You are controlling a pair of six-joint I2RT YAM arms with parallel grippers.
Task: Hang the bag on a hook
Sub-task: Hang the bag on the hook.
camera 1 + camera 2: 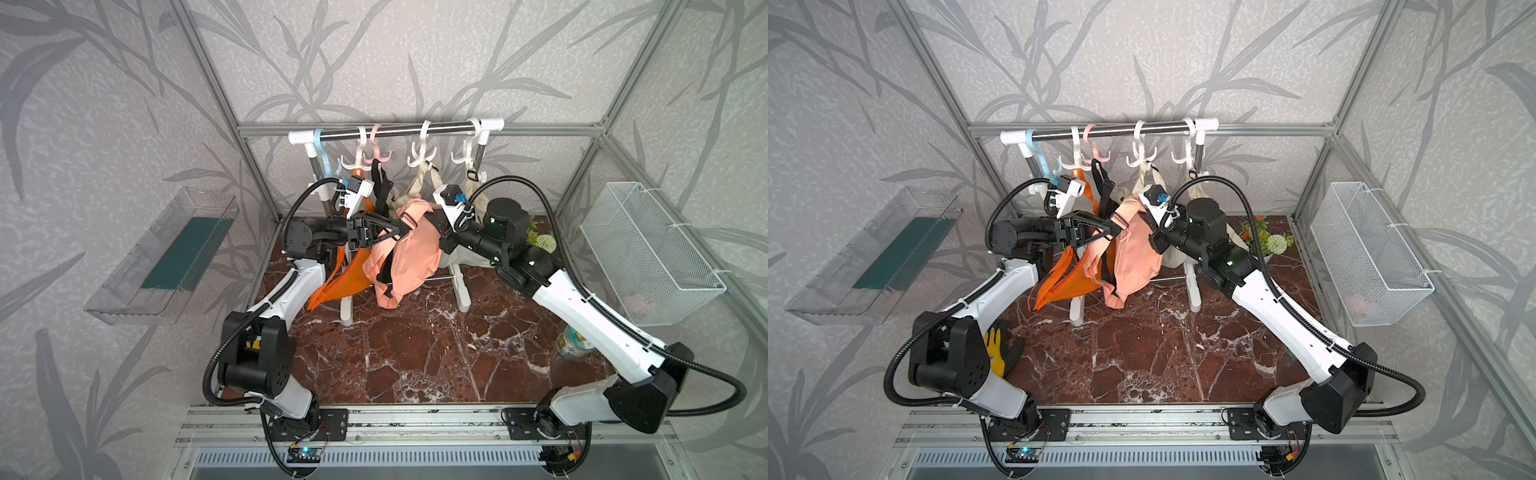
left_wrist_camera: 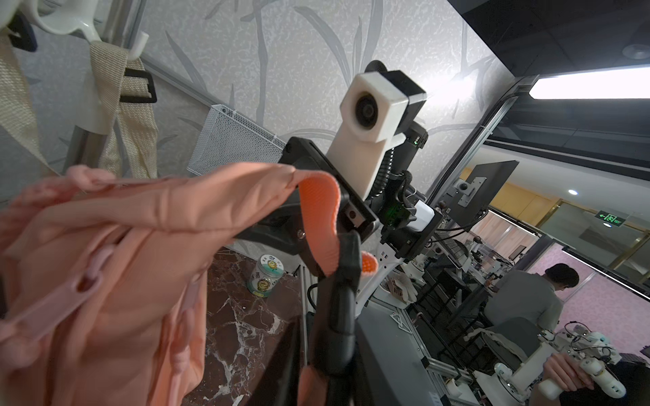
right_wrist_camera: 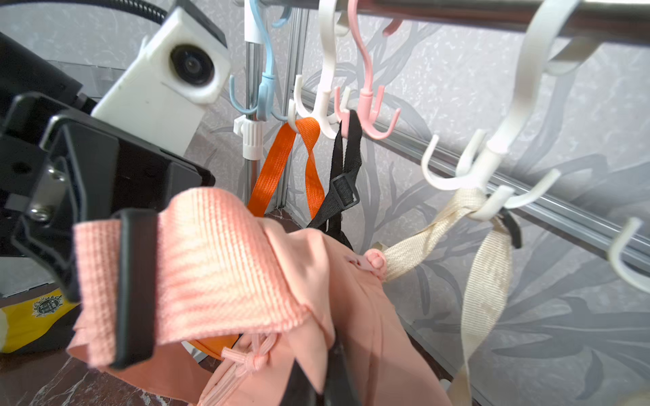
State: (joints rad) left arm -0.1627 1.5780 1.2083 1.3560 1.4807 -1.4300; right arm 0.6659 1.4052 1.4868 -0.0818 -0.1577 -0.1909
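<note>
Top view | blue hook (image 3: 264, 102): far left, empty | left gripper (image 1: 398, 229): at bag strap (image 3: 211, 260), hold unclear | bag (image 1: 409, 253): centre, aloft between grippers | right gripper (image 2: 293, 200): clamped on bag | tip: pull strap loop taut, open, over prong.

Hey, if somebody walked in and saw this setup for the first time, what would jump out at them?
The peach bag stands out first, bunched up in mid-air at the centre, just in front of the clothes rail. That rail carries a row of white, pink and blue hooks, and an orange bag already hangs from one near its blue end.
</note>
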